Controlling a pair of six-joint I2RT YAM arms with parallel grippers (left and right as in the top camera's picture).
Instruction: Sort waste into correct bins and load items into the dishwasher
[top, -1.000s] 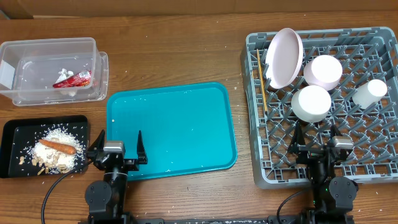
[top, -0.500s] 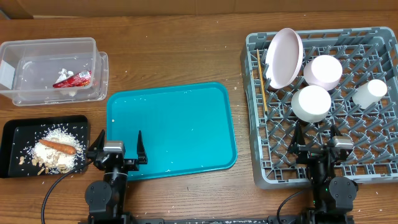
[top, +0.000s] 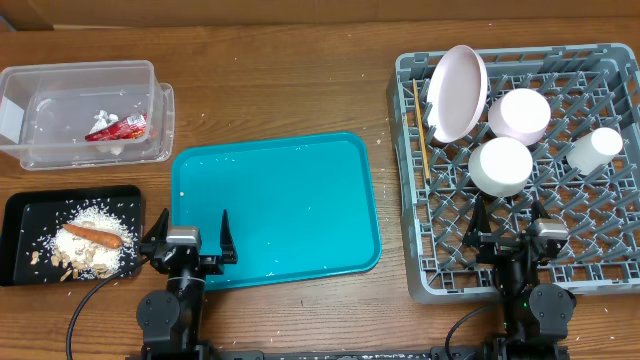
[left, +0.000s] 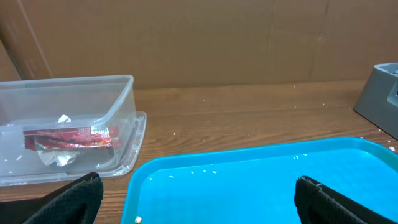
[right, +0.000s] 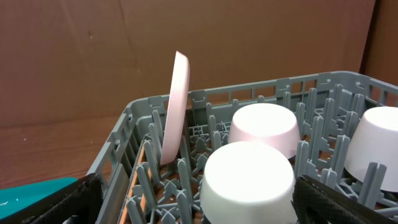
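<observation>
The clear tub at the far left holds the red wrapper and a bit of white tissue; both show in the left wrist view, wrapper and tissue. The black tray holds the carrot on pale crumbs. The grey rack holds an upright pale plate, two upturned bowls, a white cup and chopsticks. My left gripper is open and empty over the teal tray's front edge. My right gripper is open and empty over the rack's front.
The teal serving tray lies in the middle with a few crumbs on it. In the right wrist view the nearer upturned bowl sits just ahead of my fingers, with the plate behind to the left. Cardboard walls stand behind the table.
</observation>
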